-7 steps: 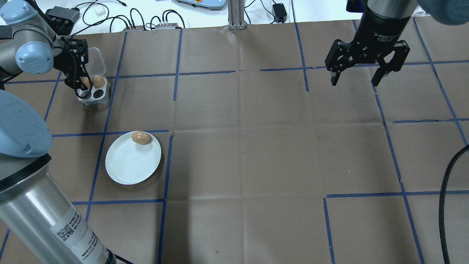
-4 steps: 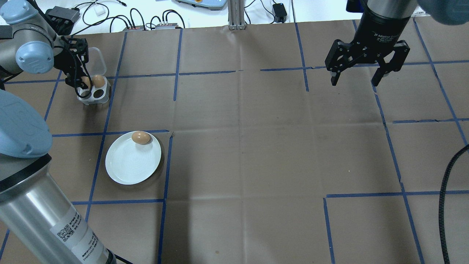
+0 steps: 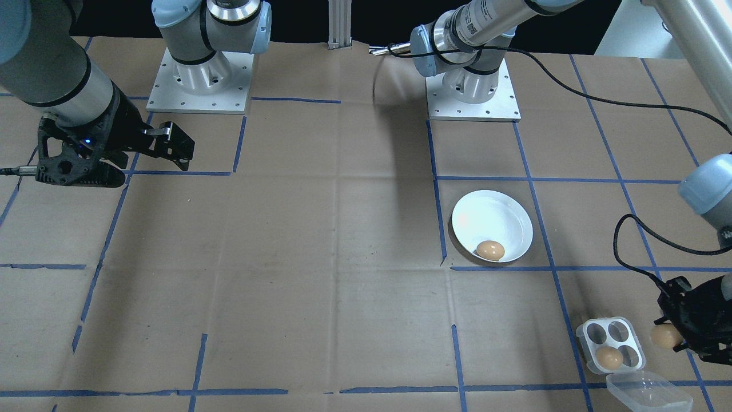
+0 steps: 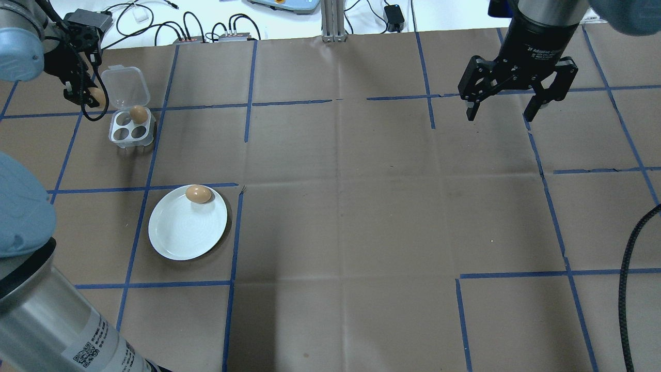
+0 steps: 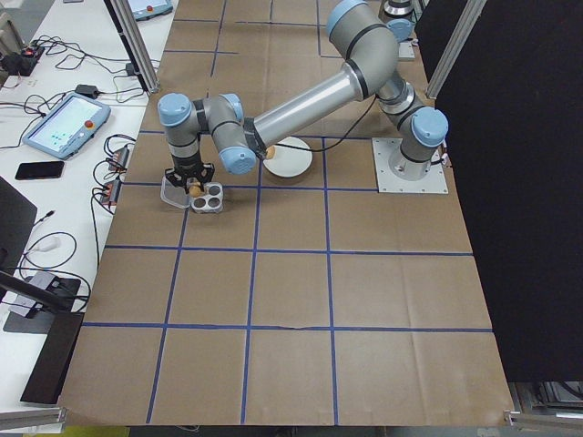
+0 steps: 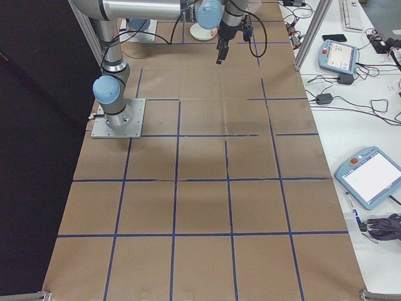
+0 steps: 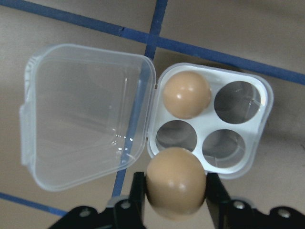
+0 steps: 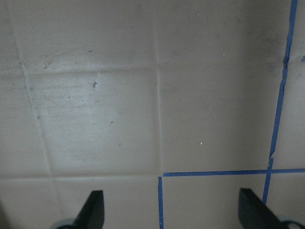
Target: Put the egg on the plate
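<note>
- Your left gripper (image 7: pixel 175 191) pinches a brown egg (image 7: pixel 176 182) between its fingers (image 7: pixel 138 193), held in the air clear of the egg tray (image 7: pixel 240 164).
- Beyond those fingers in the left wrist view sits the square white tray: one egg in the tray (image 7: pixel 187 94) fills the cup next to the hinge, and the other three cups are bare.
- The tray's clear lid (image 7: pixel 83 112) lies flipped open on the counter (image 4: pixel 341 206), off to one side of the held egg.
- In the overhead view, the held egg (image 4: pixel 95 94) hangs just beside the tray (image 4: pixel 131 126), on the side away from the plate (image 4: pixel 181 232).
- The plate lies well apart from your left fingers, on the counter, with another egg (image 4: pixel 198 194) resting at its rim.
- Your right gripper (image 4: pixel 500 111) hovers over bare counter far from all of this, its fingers (image 4: pixel 471 108) spread wide and holding nothing.
</note>
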